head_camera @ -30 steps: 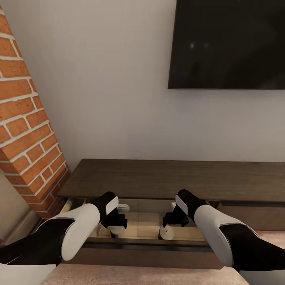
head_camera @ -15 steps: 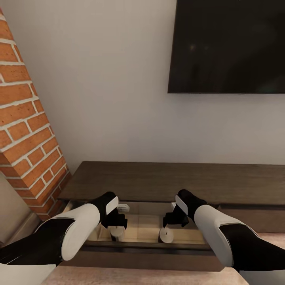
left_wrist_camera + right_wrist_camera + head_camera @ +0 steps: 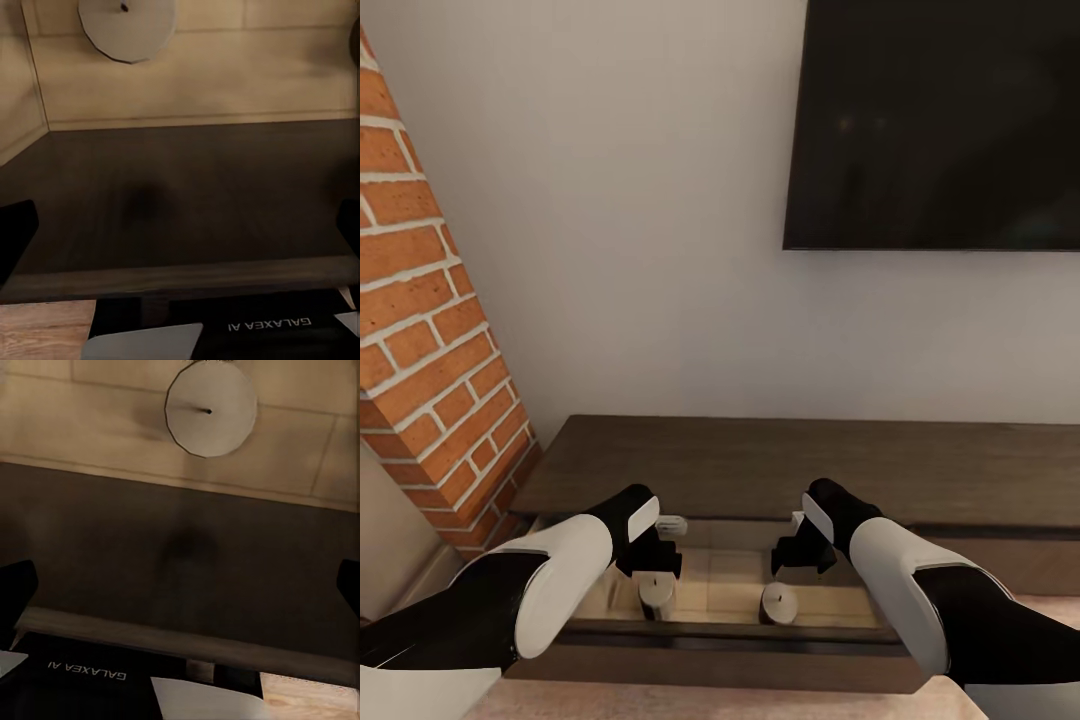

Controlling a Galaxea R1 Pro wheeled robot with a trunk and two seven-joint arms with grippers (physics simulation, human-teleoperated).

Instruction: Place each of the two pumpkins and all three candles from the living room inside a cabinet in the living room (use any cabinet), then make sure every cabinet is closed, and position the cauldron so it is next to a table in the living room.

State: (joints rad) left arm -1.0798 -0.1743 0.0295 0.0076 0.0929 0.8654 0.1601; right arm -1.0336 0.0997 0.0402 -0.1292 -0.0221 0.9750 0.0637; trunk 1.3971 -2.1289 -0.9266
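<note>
Two squat cream candles (image 3: 656,592) (image 3: 779,603) sit in the dark cabinet's (image 3: 780,460) pale-lined open drawer, under the spread-fingered, empty left hand (image 3: 650,560) and right hand (image 3: 800,552), brick fireplace (image 3: 430,330) left.

Both arms reach forward side by side. Left hand (image 3: 651,556) and right hand (image 3: 801,552) both point down, fingers spread wide with nothing between them.

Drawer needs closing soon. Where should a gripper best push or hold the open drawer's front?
Probably the drawer front's top edge, midway along, approached from above on the robot's side: it is a long straight board, and both candles stand clear behind it. Both grippers hover open.
</note>
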